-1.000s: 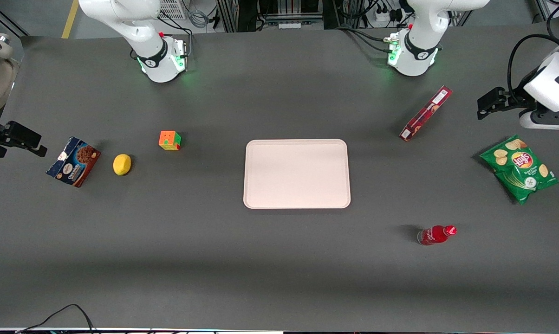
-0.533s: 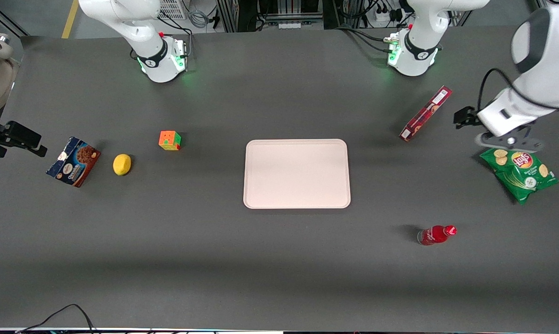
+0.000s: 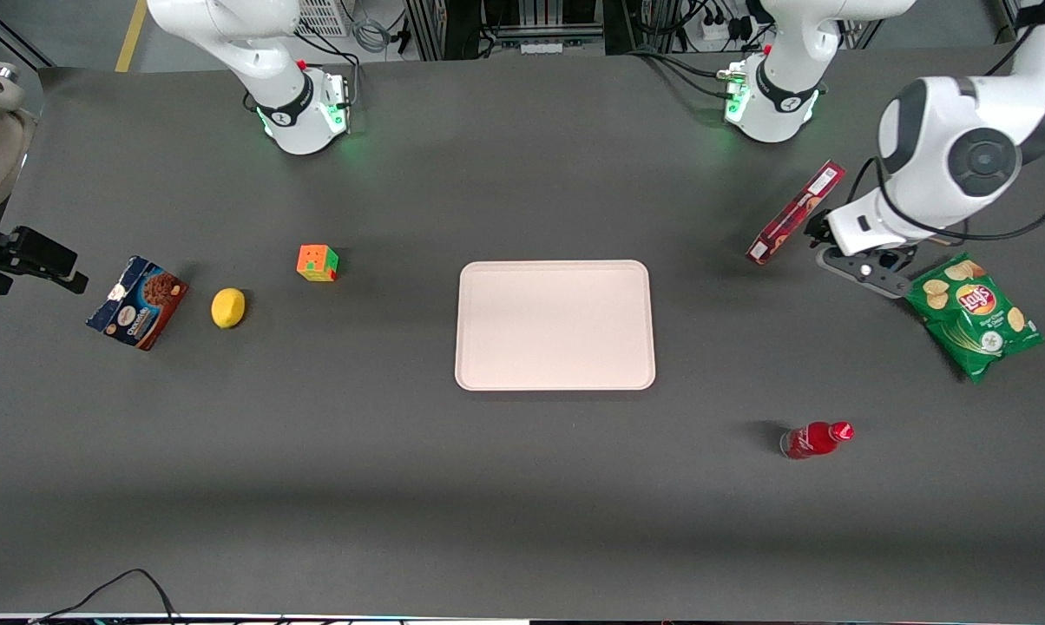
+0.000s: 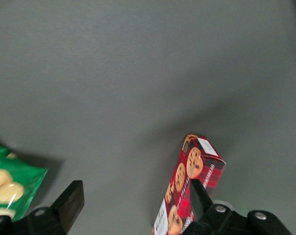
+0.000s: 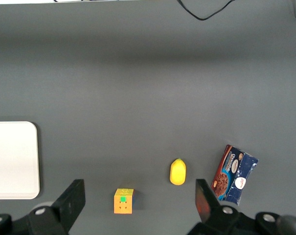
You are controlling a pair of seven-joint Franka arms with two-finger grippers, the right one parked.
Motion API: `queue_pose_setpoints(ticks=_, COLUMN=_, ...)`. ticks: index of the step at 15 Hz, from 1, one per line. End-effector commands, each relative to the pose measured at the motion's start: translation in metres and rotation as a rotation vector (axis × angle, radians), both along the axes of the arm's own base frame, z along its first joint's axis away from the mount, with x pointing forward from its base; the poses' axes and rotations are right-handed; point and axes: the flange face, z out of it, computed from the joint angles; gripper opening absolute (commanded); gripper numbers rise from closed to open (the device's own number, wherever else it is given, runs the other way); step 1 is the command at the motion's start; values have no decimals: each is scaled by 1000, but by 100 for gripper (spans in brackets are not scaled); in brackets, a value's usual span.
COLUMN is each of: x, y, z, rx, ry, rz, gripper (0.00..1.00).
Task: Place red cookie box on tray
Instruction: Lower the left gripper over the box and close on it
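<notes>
The red cookie box [image 3: 796,213] stands on its long thin edge on the table, farther from the front camera than the tray [image 3: 555,325] and toward the working arm's end. My left gripper [image 3: 818,231] hovers right beside the box's end nearer the chips bag. In the left wrist view the gripper [image 4: 135,201] is open, with wide-spread fingers [image 4: 69,203]. The cookie box [image 4: 194,171] shows at one finger, partly covered by it and not gripped. The cream-pink tray lies flat at the table's middle with nothing on it.
A green chips bag [image 3: 974,314] lies just beside the gripper, nearer the front camera. A small red bottle [image 3: 816,439] lies nearer the camera than the tray. Toward the parked arm's end sit a colour cube [image 3: 317,262], a lemon [image 3: 228,307] and a dark-blue cookie box [image 3: 138,301].
The left arm has swung in from the table's end, past the chips bag, until its gripper is beside the red cookie box. The box and all other objects have stayed put.
</notes>
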Motion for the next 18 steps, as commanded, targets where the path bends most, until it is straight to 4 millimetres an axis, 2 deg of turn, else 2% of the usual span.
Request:
queue_pose_setpoints(ticks=1, x=-43, y=-1, z=-46, rx=-18, ry=-34, rz=-122, gripper=97)
queue_pose_setpoints(ticks=5, x=-73, y=1, z=-70, rx=-22, ry=34, rz=-154, gripper=97)
queue_pose_setpoints(ticks=11, x=-111, y=3, z=-91, rx=-30, ry=103, rz=-182, gripper=98)
queue_pose_setpoints(ticks=14, x=-122, y=3, z=-95, rx=-31, ry=116, rz=-182, gripper=100)
queue_pose_setpoints(ticks=18, x=-144, y=3, z=-115, rx=-41, ry=75, rz=-187, gripper=100)
